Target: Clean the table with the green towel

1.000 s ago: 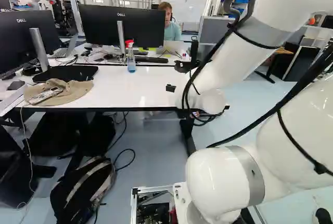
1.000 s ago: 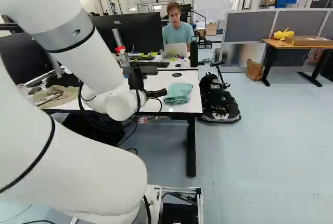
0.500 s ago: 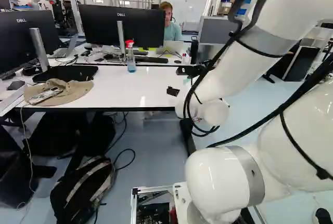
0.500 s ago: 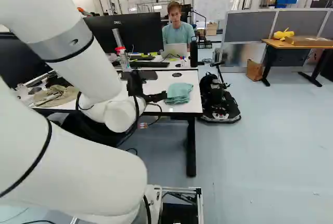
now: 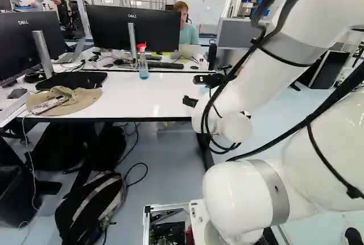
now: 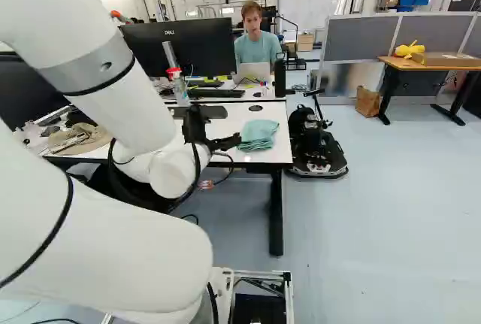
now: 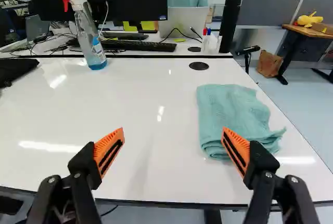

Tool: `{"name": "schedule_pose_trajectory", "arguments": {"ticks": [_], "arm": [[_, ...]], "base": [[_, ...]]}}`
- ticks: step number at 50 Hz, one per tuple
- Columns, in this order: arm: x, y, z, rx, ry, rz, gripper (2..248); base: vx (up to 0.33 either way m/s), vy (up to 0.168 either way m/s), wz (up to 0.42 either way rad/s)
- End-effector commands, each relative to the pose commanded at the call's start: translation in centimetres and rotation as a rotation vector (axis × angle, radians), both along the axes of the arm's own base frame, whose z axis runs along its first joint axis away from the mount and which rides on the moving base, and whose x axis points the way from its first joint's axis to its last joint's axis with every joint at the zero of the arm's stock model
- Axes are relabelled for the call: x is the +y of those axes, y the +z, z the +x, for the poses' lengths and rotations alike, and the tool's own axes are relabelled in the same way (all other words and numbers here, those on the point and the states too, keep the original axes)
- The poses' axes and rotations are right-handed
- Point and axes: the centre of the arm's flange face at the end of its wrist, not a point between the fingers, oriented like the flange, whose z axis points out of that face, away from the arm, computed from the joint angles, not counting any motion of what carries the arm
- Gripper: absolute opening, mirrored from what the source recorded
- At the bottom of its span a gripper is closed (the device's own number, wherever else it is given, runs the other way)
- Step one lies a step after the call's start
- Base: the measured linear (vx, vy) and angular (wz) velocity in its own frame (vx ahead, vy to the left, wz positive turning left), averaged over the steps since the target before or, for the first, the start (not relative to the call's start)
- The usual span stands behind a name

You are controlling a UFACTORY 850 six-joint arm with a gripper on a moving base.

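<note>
- Stretching wide and glossy, the table (image 7: 104,109) is throwing back ceiling glare — a hard, smooth white top suited to wiping.
- Lying folded near the table's right edge, the towel (image 7: 231,115) is showing soft green knit, just ahead of the right finger.
- Hovering low at the near edge, the gripper (image 7: 174,154) is gaping wide — holding nothing, orange ribbed pads facing inward.

- Room brightly and evenly lit from overhead; ceiling fixtures show at the top of both base views.
- Glare: pale reflected streaks on the white table (image 7: 130,130) in the wrist view.
- Shadows soft; the floor beneath the table is darker in the left base view.
- Straight lines bow toward the edges of the base views.
- The near white arm (image 5: 296,160) is soft, slightly out of focus.
</note>
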Motion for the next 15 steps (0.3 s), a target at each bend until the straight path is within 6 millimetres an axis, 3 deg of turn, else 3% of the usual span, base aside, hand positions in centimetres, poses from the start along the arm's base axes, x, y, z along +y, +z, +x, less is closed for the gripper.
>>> {"name": "schedule_pose_trajectory", "arguments": {"ticks": [15], "arm": [[0.00,0.00,0.00,0.000,0.000,0.000,247]], "base": [[0.000,0.000,0.000]]}}
